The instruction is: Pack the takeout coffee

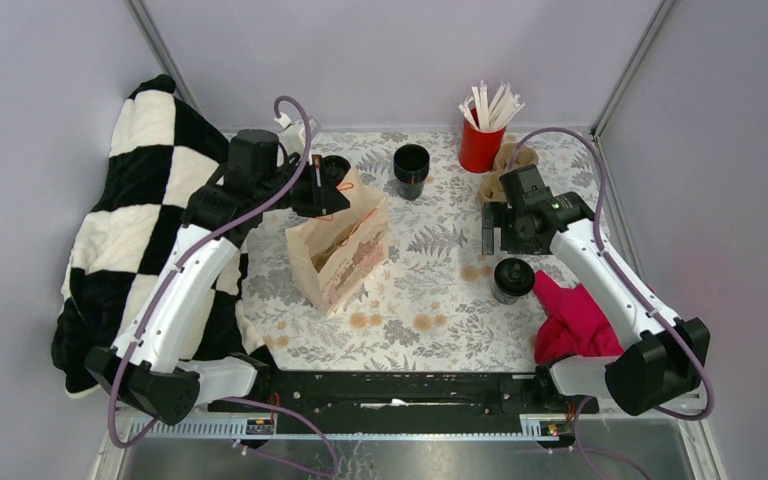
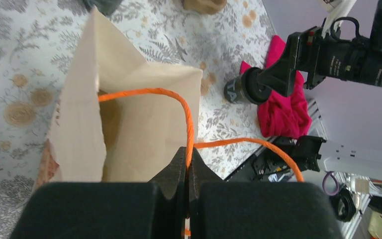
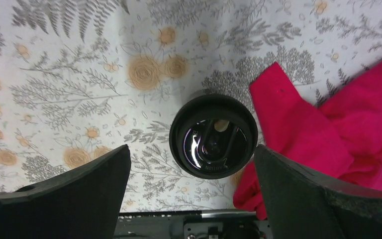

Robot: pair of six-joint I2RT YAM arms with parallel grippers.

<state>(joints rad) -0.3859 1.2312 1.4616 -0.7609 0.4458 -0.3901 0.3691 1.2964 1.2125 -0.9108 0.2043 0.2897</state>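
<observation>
Right wrist view: your right tool [image 3: 191,162] spread wide over takeout coffee [image 3: 213,135]. Centre on it, descend straight, clear of pink cloth [image 3: 328,124]. Left tool [image 2: 186,167] pinches orange bag handle [image 2: 189,119].

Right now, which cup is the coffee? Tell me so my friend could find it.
Find the flowery tablecloth, then the pink cloth on its right side. The takeout coffee stands just left of that cloth. Unlike the open black cup farther back, it wears a round black lid.

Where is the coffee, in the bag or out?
Out. The coffee stands upright on the table beside the red cloth, apart from the bag.
</observation>
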